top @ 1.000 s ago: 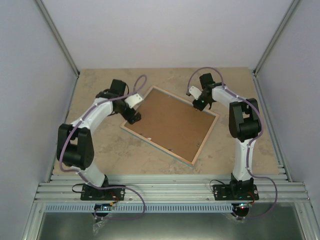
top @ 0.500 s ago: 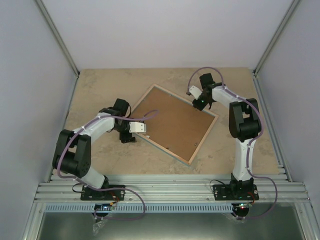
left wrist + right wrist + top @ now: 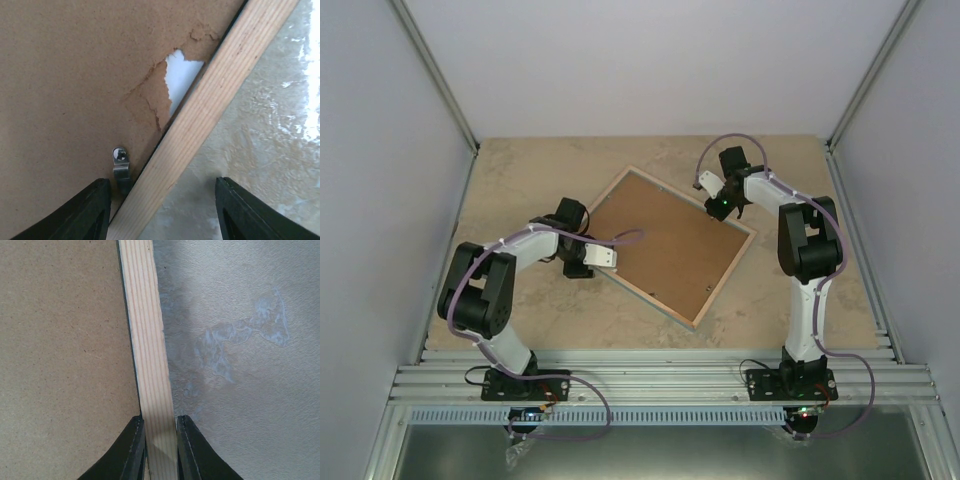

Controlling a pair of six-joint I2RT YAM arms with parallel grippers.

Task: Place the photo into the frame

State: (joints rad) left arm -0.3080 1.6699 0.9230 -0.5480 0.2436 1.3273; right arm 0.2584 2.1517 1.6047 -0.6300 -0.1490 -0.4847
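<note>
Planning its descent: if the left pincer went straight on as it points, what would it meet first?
Most likely the frame's wood rim, lying between the left pincer's open fingers; one finger would reach the backing board, the other the table. Depth is unclear.

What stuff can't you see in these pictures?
- Where the photo is: no view shows it; the brown backing board covers the inside of the frame.
- A white patch, left wrist view: seen only through a tear, too little to identify.
- Frame's front: faces down on the table, every view.
</note>
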